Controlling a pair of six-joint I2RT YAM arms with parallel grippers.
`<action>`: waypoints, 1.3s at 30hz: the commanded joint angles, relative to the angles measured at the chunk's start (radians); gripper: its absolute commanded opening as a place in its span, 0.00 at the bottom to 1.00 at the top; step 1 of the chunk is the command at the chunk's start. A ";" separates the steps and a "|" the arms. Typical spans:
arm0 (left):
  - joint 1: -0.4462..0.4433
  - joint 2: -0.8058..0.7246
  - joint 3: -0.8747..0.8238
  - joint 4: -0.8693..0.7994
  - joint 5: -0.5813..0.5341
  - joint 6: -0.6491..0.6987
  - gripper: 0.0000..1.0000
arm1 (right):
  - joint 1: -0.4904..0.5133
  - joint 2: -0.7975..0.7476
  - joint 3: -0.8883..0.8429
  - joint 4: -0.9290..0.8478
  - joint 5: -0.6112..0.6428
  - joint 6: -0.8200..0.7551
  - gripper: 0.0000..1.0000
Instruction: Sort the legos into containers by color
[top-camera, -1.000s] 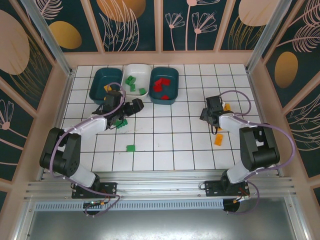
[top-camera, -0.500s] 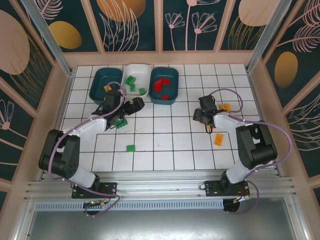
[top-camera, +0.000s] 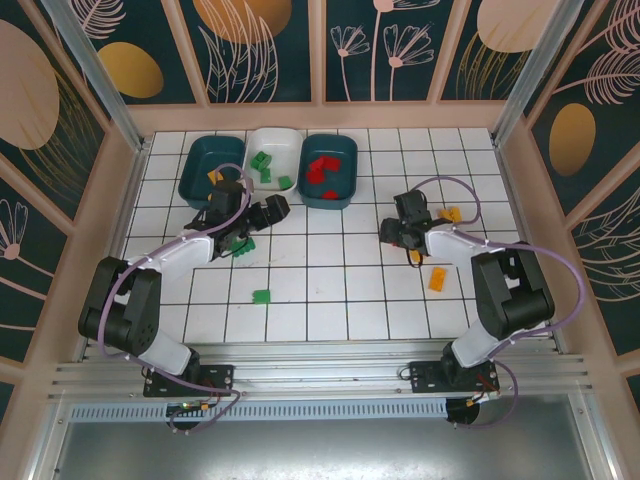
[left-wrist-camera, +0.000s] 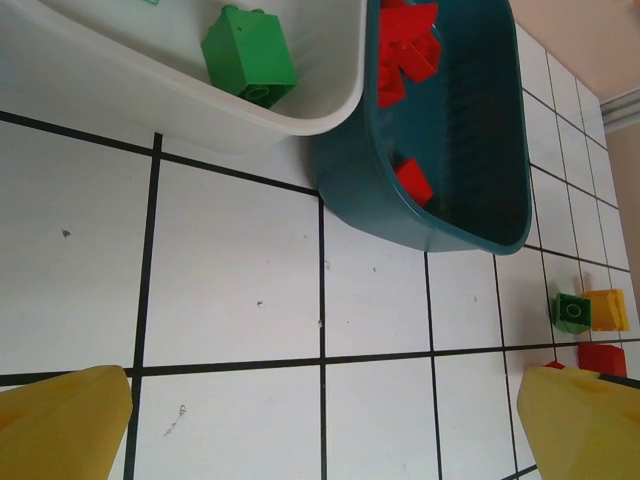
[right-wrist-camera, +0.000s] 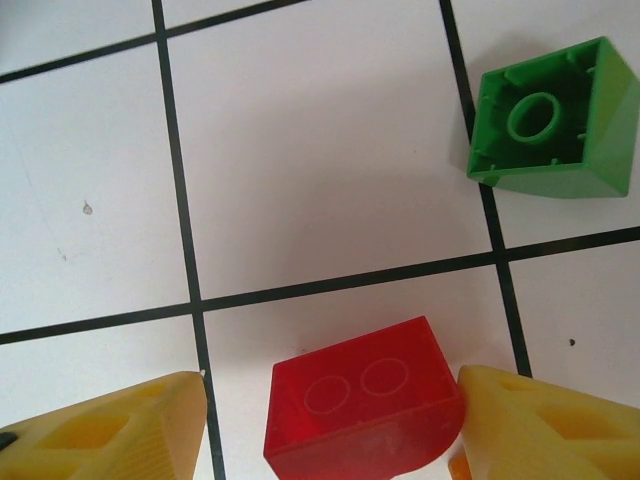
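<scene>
In the right wrist view a red lego (right-wrist-camera: 360, 400) lies on the tiles between my right gripper's (right-wrist-camera: 332, 390) yellow fingers. It touches the right finger, a gap separates it from the left one, and the gripper is open. A green lego (right-wrist-camera: 545, 125) lies upside down ahead to the right. My left gripper (left-wrist-camera: 322, 380) hangs open over bare tile in front of the white tub (left-wrist-camera: 300, 110), which holds a green lego (left-wrist-camera: 250, 55), and the teal tub (left-wrist-camera: 470, 215) with red legos (left-wrist-camera: 410, 50). From above, the right gripper (top-camera: 390, 232) sits right of centre and the left gripper (top-camera: 275, 208) below the tubs.
Three tubs stand in a row at the back: teal (top-camera: 195, 165) with a yellow piece, white (top-camera: 285, 140), teal (top-camera: 345, 185). Loose green legos (top-camera: 245, 245) (top-camera: 261, 296) lie near the left arm. Orange legos (top-camera: 453, 214) (top-camera: 437, 279) lie by the right arm.
My right gripper has slid leftward across about one tile, staying low. The left arm has barely moved.
</scene>
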 joint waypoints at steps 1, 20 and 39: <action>-0.003 0.008 -0.003 0.022 0.015 0.007 0.99 | 0.018 0.052 0.040 -0.028 0.063 -0.019 0.70; -0.005 -0.010 -0.027 0.019 0.021 0.004 0.99 | 0.071 0.066 0.070 -0.005 0.106 -0.011 0.33; 0.001 -0.154 -0.102 -0.027 -0.147 -0.018 0.99 | 0.191 0.210 0.470 0.058 -0.018 -0.029 0.24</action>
